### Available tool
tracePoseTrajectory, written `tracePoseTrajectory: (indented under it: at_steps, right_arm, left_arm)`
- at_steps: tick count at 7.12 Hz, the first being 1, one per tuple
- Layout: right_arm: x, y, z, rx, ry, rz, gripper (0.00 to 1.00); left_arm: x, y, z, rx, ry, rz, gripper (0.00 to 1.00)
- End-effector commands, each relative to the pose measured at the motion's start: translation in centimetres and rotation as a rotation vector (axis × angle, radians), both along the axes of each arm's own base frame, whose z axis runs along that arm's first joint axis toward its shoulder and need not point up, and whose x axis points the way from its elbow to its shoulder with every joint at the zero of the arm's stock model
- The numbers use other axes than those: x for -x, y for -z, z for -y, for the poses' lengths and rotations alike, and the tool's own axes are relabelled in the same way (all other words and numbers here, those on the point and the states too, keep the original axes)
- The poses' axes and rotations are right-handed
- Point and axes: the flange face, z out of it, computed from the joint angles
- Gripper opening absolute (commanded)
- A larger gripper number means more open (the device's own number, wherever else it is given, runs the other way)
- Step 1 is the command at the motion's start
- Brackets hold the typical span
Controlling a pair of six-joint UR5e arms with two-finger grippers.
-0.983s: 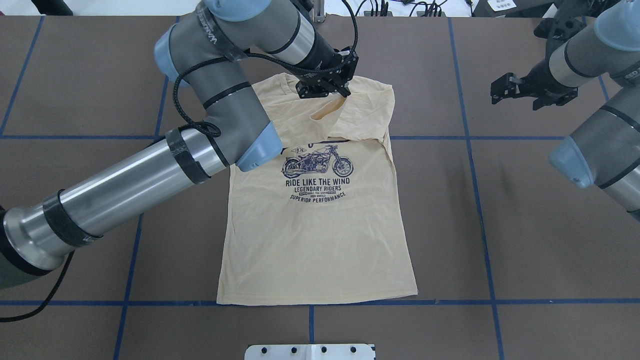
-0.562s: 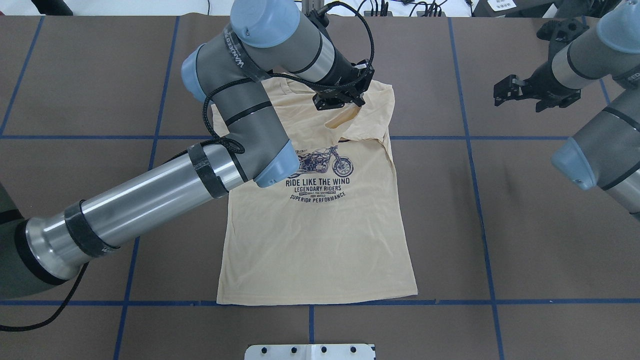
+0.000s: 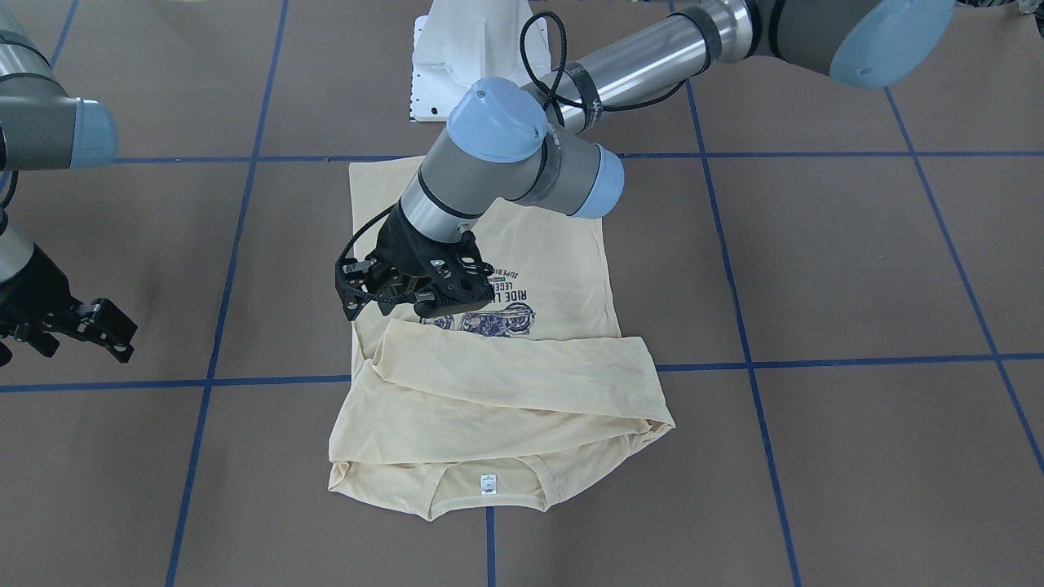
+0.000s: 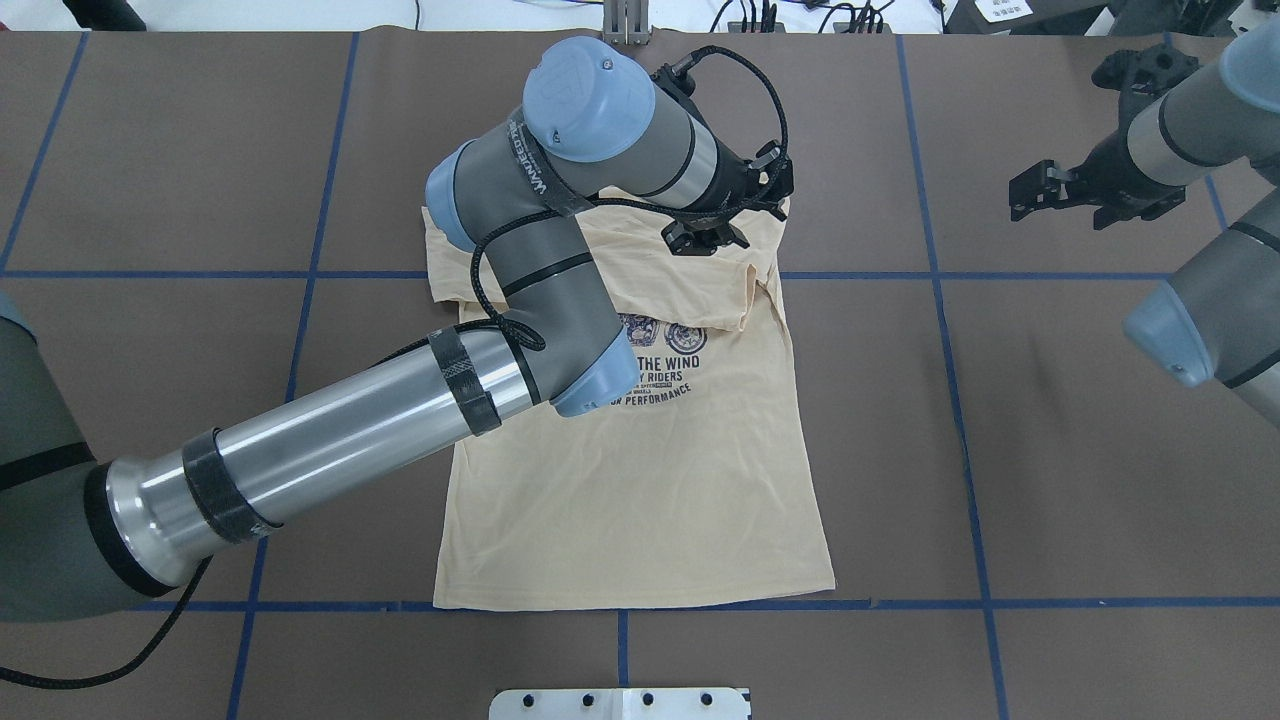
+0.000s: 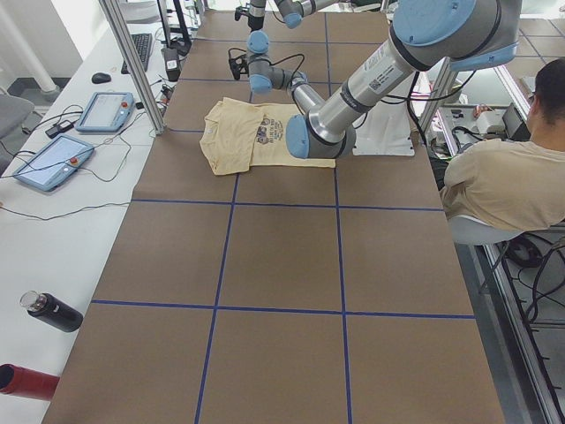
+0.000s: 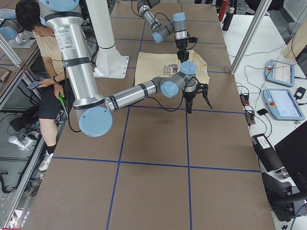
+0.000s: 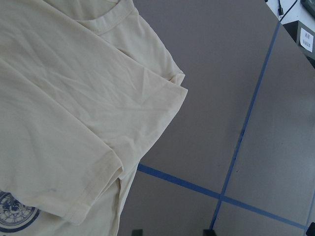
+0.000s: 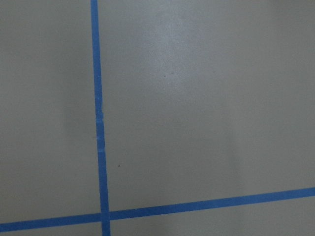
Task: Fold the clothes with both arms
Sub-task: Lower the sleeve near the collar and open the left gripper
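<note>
— Where is the shirt (image 4: 640,480)?
— It is laid centrally on the counter (image 4: 1000,450), sleeve (image 3: 506,371) folded across. The left gripper (image 4: 705,240) and right gripper (image 4: 1065,200) are held apart.
— The risk?
— The sleeve could be snagged, the fold undone, by a low withdrawal.

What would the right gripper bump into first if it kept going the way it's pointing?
Most likely the bare brown table. The right gripper points straight down, and its wrist camera sees only tabletop crossed by blue tape lines. The T-shirt lies off to its side.
</note>
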Motion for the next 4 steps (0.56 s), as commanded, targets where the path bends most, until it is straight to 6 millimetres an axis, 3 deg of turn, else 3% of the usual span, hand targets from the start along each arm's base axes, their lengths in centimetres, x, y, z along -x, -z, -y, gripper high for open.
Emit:
tracePoseTrajectory:
  at_steps: [1,2,3,4]
  right_arm:
    - [1.0,1.7,-1.3,0.019,-0.029,0.036,1.0]
    - [4.1,4.1,-3.8,0.055,-0.045,0.084,1.0]
    - [5.9,6.7,-6.3,0.097,-0.074,0.137,1.0]
    - [9.0,8.7,-10.3,0.178,-0.114,0.186,1.0]
  left_arm:
    - [4.7,-3.8,-0.9,-0.024,-0.024,-0.011,0.51]
    - [10.0,-8.9,-2.2,-0.102,-0.034,0.004,0.51]
    - [13.9,-13.3,-3.7,-0.206,-0.046,0.064,0.51]
    - [17.4,-14.2,-3.8,-0.276,-0.04,0.126,0.51]
